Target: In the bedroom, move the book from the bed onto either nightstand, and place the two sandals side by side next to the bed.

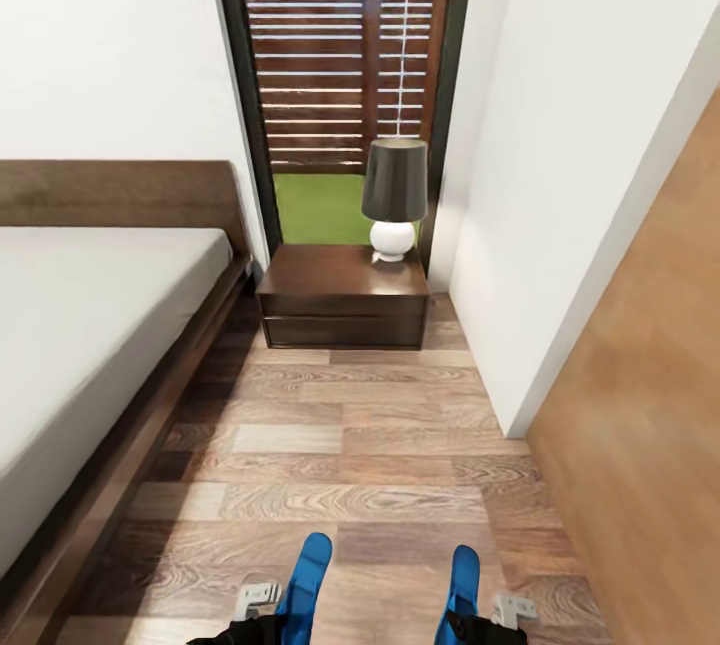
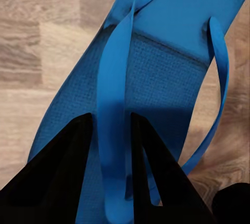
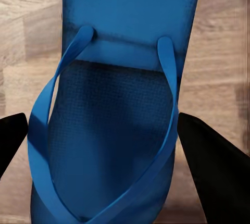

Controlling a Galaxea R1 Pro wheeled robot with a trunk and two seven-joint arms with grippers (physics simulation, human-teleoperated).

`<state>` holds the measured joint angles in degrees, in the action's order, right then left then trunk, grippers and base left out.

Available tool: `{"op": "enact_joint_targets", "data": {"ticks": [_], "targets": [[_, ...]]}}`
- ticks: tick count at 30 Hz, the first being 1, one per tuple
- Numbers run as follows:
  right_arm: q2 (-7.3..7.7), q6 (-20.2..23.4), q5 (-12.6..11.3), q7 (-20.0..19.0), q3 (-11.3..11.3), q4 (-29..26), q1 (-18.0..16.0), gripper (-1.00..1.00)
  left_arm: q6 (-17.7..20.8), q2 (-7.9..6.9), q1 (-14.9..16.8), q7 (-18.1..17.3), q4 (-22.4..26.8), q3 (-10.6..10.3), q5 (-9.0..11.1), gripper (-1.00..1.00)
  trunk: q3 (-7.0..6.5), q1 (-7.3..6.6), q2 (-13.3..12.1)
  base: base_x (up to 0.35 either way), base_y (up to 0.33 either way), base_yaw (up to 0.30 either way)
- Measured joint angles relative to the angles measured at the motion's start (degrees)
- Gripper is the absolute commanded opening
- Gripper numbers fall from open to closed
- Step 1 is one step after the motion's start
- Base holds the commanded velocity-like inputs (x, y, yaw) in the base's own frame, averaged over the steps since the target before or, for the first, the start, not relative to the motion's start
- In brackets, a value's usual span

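left gripper [image 2: 111,166] pinching left sandal [image 1: 305,580] strap | right gripper [image 3: 101,146] spread astride right sandal [image 1: 462,585] | both right of bed [image 1: 95,325]

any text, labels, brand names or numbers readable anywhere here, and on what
None can be read.
Left-hand sandal: plain blue sole and straps, no print.
Right-hand sandal: plain blue, no logo.
Nightstand: bare dark wood front, no label.
Lamp: plain dark shade and white base, no marking.
Bed: plain mattress and headboard, no tag visible.
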<state>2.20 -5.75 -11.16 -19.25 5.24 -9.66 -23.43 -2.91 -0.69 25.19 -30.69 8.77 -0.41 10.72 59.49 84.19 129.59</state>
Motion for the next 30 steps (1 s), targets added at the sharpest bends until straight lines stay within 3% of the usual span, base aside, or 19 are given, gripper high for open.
{"op": "enact_joint_targets", "data": {"ticks": [30], "targets": [[-0.08,0.07,-0.03,-0.03,0.00,-0.02,0.00,-1.00,0.00,0.00,0.00,0.00,0.00,0.00,0.02,-1.00,0.00,0.00,0.00,0.280,-0.143,0.000]]}}
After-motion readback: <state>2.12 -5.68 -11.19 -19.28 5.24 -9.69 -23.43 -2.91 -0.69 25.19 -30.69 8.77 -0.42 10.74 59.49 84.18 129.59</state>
